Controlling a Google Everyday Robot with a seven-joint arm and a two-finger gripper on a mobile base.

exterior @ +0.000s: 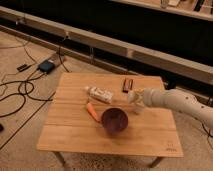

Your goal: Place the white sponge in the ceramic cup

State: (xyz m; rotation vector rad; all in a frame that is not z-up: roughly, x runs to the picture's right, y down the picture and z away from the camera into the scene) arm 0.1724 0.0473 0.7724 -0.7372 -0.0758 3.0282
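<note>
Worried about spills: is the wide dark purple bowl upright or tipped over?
Upright: the wide dark purple bowl sits on the wooden table, round mouth facing up. The shut gripper is beyond it, to the right.

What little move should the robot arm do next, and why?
Probably ease straight down a little, toward the cup's mouth. The gripper is shut, seemingly on the sponge, and hangs just above the cup, which stands beside the bowl. I cannot tell whether the sponge is centred over the cup, so a slow descent looks safest.
</note>
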